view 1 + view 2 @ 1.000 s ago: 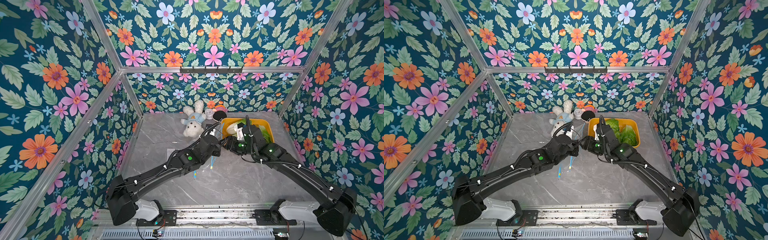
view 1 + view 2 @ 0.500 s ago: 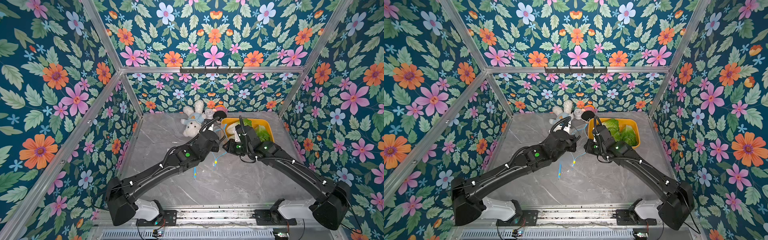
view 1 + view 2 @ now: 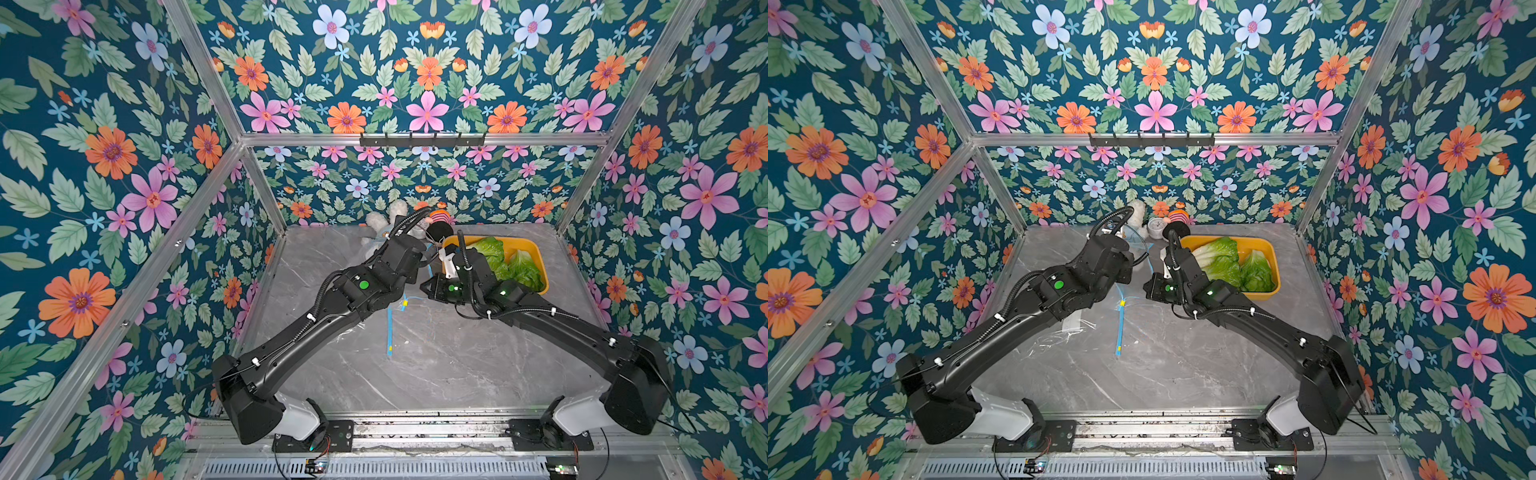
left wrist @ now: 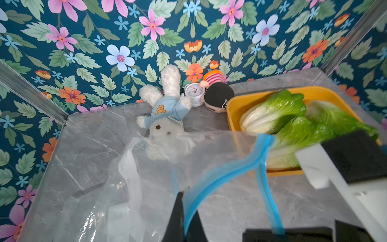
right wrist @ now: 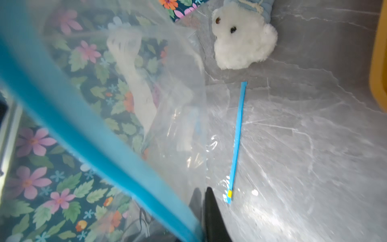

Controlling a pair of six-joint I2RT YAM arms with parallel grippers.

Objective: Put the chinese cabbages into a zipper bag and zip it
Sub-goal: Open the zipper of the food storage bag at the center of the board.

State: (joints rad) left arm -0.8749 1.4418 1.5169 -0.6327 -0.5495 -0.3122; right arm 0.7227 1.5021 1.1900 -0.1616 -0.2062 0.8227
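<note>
1. Pinching the mouth of the zipper bag (image 4: pixel 146 178), the left gripper (image 4: pixel 184 211) has its jaws pressed together on the blue zip strip (image 4: pixel 222 165), with only thin film between them.
2. The right gripper (image 5: pixel 202 201) is likewise clamped on the bag's lip, and the blue band runs right up to its closed tips.
3. The bag hangs slack between the two grippers, mid-table and just beside the yellow tray (image 3: pixel 1254 240). Another stretch of strip, with the yellow slider (image 5: pixel 229 193), lies flat on the table (image 3: pixel 436 365).
4. All three chinese cabbages (image 4: pixel 272 113) lie packed together in the tray at the far right; none is in the bag yet.
5. Each head looks light and fairly firm at its white ribbed base, but springy and crinkly at the green leaves. A grip across the pale lower half should hold best, since the leaf tips would likely give or slip.
6. The film is limp and slick, so the mouth will probably sag shut unless one lip is held up while a cabbage slides in base first.
7. A plush rabbit (image 4: pixel 165 117) lies close behind the bag.
</note>
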